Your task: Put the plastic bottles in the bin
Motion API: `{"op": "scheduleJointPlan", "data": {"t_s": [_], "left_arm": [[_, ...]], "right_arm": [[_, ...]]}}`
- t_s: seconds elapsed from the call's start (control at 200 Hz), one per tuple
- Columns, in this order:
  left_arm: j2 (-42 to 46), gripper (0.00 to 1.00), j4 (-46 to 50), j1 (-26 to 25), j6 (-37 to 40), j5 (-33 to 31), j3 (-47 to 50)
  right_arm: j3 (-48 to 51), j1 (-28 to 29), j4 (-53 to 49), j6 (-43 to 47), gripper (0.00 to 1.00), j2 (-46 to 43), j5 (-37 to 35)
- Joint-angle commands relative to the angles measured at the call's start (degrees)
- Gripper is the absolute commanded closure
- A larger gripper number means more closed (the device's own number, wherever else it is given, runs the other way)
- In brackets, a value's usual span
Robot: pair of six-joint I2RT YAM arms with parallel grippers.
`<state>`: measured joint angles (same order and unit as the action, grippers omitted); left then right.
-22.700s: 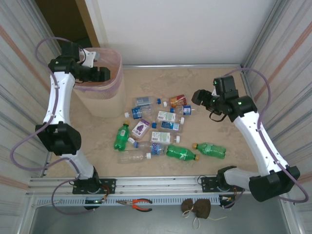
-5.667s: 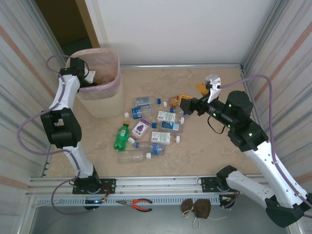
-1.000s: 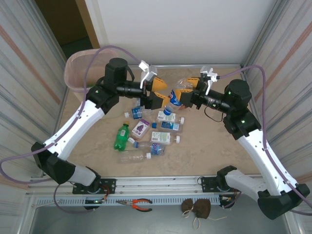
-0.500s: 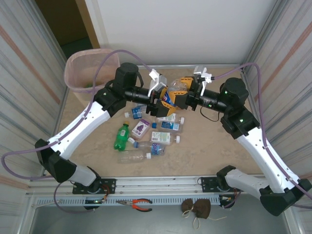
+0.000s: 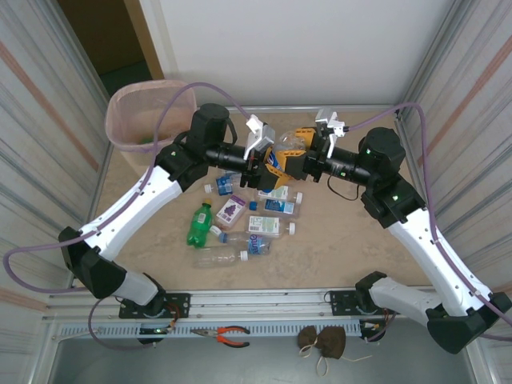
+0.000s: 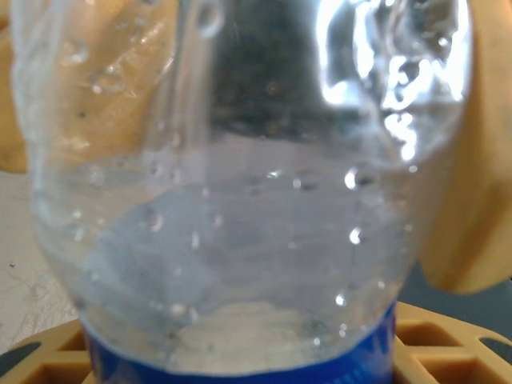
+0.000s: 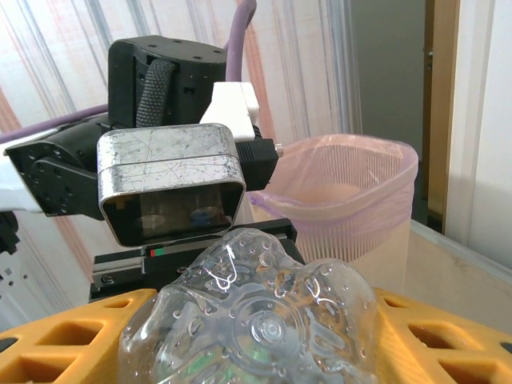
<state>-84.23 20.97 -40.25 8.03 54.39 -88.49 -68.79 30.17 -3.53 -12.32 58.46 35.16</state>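
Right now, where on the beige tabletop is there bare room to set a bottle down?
Bare: the near right stretch of the beige marbled tabletop, between the heap of small plastic bottles and the right arm. Crowded: the centre, around that heap, and the far left by the beige pink-lined bin.

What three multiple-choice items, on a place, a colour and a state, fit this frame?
1. Where does the bin stand? A) far left corner B) near right corner C) far right corner
2. What colour is the label on the raised bottle? A) red B) yellow C) blue
3. How is that bottle? A) lying down B) up between the left gripper and right gripper C) inside the bin
Answers: 1 A, the top view has it far left; 2 C, a blue band wraps it; 3 B, both grippers flank it in the air.
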Motion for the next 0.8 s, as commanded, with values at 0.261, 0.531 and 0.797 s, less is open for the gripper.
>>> {"op": "scheduleJointPlan", "data": {"t_s": [0.261, 0.531, 0.797], "left_arm": [[2.0, 0.54, 6.5, 1.8, 2.0, -9.3, -5.5], [3.6, 0.54, 12.7, 9.5, -2.3, -21.4, -9.9], [2.6, 0.54, 19.3, 26.2, -10.5, -22.2, -17.2]], "right_arm": [[-2.1, 0.3, -4.2, 1.1, 0.15, -5.9, -14.2], [-0.8, -0.3, -6.5, 1.7, 0.13, -8.8, -20.2], [-0.4, -0.8, -7.1, 0.8, 0.12, -8.5, -20.9]]}}
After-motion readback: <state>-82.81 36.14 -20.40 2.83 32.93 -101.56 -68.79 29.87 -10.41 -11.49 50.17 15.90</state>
